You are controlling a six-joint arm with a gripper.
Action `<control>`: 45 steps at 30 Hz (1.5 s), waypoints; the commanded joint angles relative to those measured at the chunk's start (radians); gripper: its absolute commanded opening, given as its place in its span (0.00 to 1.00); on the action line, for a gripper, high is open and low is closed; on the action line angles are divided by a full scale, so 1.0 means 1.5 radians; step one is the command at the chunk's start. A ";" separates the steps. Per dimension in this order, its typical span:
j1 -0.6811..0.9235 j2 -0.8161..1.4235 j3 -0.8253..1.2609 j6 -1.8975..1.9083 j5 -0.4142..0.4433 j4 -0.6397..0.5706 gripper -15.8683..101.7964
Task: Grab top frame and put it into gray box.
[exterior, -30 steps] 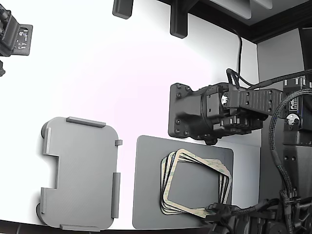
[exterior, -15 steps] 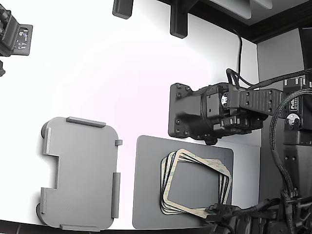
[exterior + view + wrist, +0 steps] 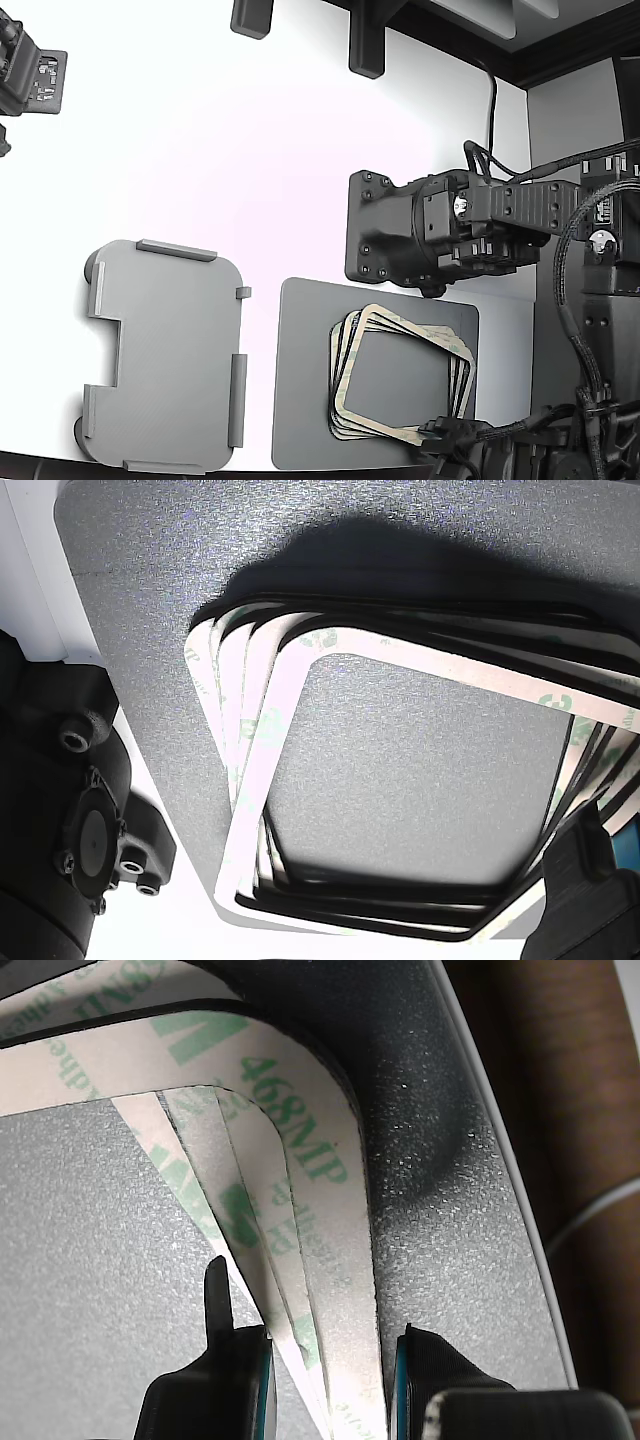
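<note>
The top frame [image 3: 418,333], cream-beige with an open middle, lies skewed on a fanned pile of like frames on a darker gray mat [image 3: 300,400]. In the wrist view its corner band with green print [image 3: 300,1110] runs between my fingers. My gripper [image 3: 330,1380] is open and straddles the stacked frame edges, one finger inside the opening and one outside on the mat. In the exterior view the gripper [image 3: 440,432] is at the pile's lower right corner. The gray box [image 3: 165,350], a light gray tray with raised tabs, lies empty at the exterior view's left.
My arm's black base stands beyond the mat's far edge. The other view shows the pile [image 3: 470,670], the mat [image 3: 140,570] and one dark finger [image 3: 590,870]. Dark fixtures stand at the table's far edge [image 3: 365,45].
</note>
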 commanded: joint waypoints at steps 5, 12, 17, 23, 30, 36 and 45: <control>-0.005 0.021 -0.013 0.015 0.006 -0.006 0.36; -0.003 0.022 -0.020 0.041 0.020 -0.011 0.05; 0.000 0.022 -0.059 0.024 0.042 0.019 0.05; -0.005 0.056 -0.120 0.060 0.116 0.044 0.04; -0.050 0.095 -0.149 0.222 0.197 0.025 0.04; -0.085 0.132 -0.130 0.464 0.273 0.038 0.04; -0.176 0.182 -0.135 0.866 0.325 0.086 0.04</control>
